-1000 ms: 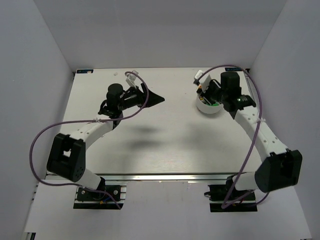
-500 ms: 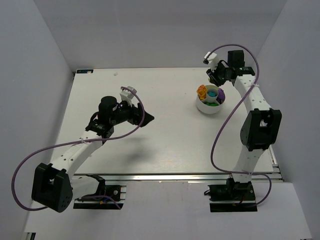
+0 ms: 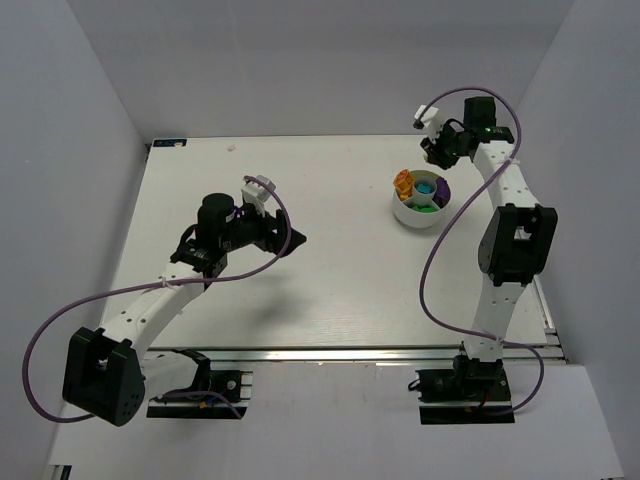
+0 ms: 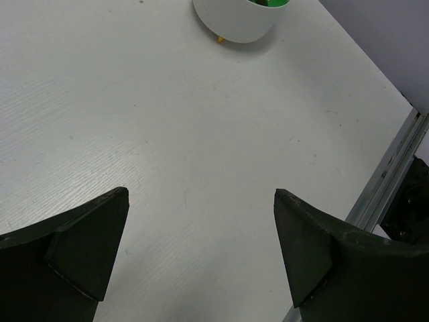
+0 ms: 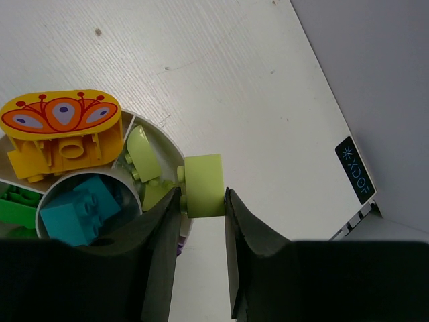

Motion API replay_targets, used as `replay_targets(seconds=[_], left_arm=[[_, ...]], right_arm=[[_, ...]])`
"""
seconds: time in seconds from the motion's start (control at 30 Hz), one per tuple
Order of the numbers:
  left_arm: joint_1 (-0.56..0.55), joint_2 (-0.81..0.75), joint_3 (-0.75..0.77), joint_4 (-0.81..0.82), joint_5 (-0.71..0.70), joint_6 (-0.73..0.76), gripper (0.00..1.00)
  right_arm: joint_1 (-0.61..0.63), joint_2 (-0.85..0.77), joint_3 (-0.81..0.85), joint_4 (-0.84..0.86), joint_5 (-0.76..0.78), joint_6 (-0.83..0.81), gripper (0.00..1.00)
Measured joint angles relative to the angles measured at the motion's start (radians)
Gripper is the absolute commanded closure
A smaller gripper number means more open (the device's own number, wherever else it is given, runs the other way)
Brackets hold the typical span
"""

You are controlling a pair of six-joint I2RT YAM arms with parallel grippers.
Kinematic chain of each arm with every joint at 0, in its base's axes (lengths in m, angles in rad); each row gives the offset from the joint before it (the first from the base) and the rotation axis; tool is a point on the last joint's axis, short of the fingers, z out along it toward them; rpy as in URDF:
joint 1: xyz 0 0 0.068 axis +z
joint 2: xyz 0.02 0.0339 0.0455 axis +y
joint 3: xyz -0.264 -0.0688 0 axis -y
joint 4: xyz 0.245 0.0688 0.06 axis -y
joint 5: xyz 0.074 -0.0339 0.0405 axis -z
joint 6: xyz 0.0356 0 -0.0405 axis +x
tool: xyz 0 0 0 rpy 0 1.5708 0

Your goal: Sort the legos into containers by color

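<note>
the right tool [image 5: 201, 196] pinches a pale yellow-green brick [image 5: 204, 181] over the rim of the white bowl [image 3: 418, 217]; dropped here, it may bounce onto the surface [image 5: 221, 80]. left tool [image 4: 200, 196] spread, empty.

The left wrist view's top edge cuts off the bowl [image 4: 234, 23], and the fingers [image 5: 157, 261] of the right gripper [image 5: 202, 200] hide part of it in the right wrist view.

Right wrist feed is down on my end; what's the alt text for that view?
The right end effector grips a pale yellow-green lego at the rim of the white divided bowl, beside the compartment holding other pale green bricks. Other compartments hold an orange-yellow piece with a printed top, a cyan brick and a green brick.
</note>
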Motion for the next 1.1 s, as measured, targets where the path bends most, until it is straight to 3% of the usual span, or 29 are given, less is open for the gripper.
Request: replay_targets(seconds=[0.6, 1.1], left_arm=[[0.0, -0.02, 0.0, -0.016, 0.0, 0.026, 0.02], [0.0, -0.02, 0.0, -0.019, 0.0, 0.039, 0.02]], right_arm=[[-0.029, 0.062, 0.016, -0.077, -0.084, -0.073, 1.0], [-0.051, 0.062, 0.02, -0.183, -0.154, -0.17, 0.91]])
